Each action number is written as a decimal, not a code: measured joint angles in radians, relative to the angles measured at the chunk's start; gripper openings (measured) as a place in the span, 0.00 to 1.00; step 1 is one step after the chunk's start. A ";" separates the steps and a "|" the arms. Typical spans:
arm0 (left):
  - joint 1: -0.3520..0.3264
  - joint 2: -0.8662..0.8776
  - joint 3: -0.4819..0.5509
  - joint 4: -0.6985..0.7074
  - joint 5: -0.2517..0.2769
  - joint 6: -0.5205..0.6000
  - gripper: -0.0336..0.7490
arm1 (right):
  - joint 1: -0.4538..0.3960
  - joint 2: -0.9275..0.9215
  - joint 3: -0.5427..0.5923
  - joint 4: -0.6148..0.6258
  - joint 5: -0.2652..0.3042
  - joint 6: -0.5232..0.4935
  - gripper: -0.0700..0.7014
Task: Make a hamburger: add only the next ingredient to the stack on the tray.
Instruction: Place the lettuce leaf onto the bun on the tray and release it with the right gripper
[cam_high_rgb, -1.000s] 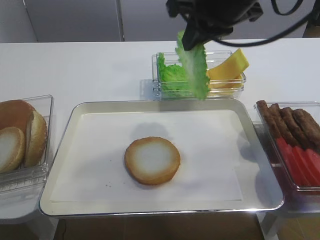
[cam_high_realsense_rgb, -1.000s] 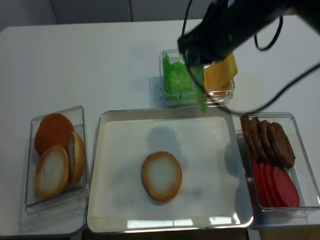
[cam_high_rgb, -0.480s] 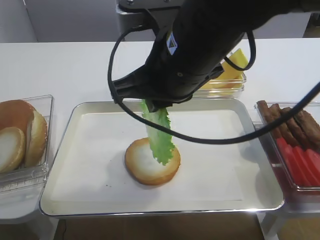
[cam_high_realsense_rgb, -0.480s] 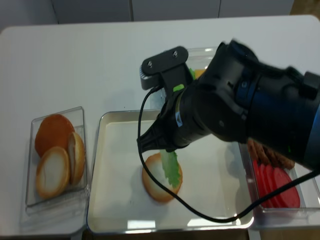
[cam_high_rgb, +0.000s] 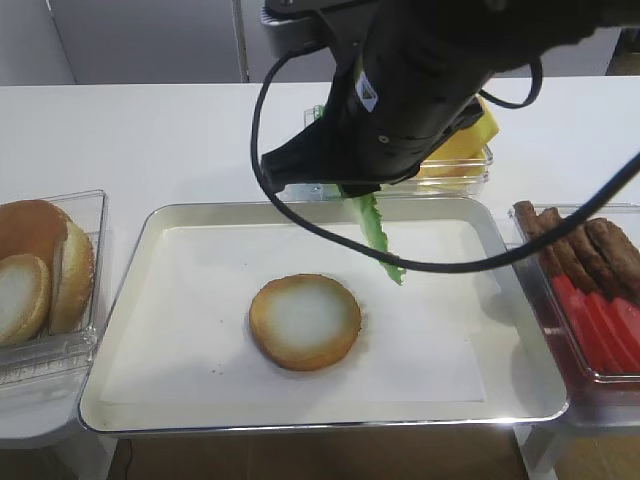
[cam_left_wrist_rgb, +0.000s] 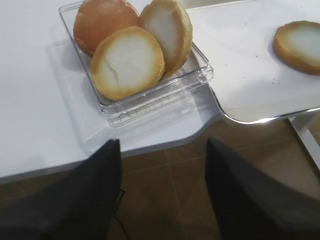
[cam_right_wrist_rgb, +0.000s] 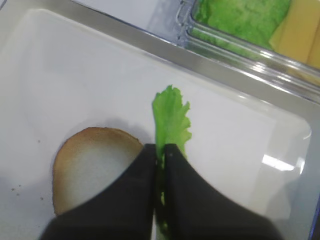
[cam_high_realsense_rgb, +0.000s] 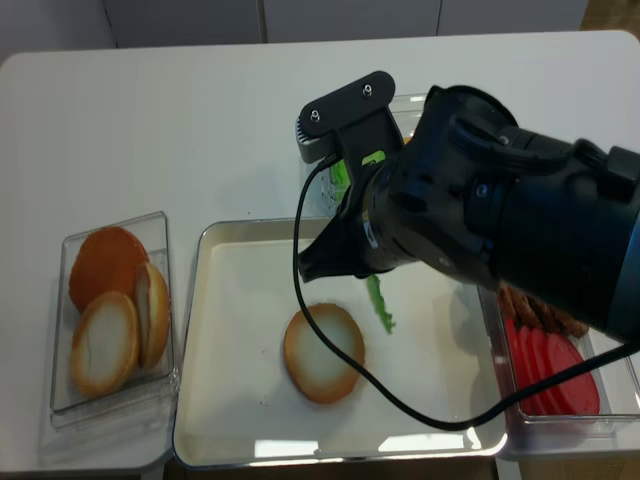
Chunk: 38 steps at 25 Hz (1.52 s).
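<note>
Jaws pinched on lettuce leaf (cam_right_wrist_rgb: 170, 120), fingertips hidden overhead — bun half (cam_high_rgb: 304, 321) bare

To your left sits a clear plastic container (cam_high_rgb: 50, 290) holding bun pieces (cam_left_wrist_rgb: 128, 65): one domed brown top and two halves showing pale cut faces, leaning against each other. At the back you see a second clear container (cam_right_wrist_rgb: 240, 45) with green leaves (cam_right_wrist_rgb: 245, 17) beside yellow cheese slices (cam_high_rgb: 465, 140). On your right, a third container (cam_high_rgb: 590, 300) carries brown patties (cam_high_rgb: 585, 245) at its far end and red tomato slices (cam_high_rgb: 600, 325) nearer you. Everything rests on a white table (cam_high_rgb: 150, 140).
</note>
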 joint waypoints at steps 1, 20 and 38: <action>0.000 0.000 0.000 0.000 0.000 0.000 0.56 | 0.000 0.004 0.000 -0.008 0.000 0.002 0.15; 0.000 0.000 0.000 0.000 0.000 0.000 0.56 | 0.000 0.132 0.000 0.171 -0.086 -0.072 0.15; 0.000 0.000 0.000 0.000 0.000 0.000 0.56 | 0.000 0.168 0.000 0.268 -0.104 -0.103 0.15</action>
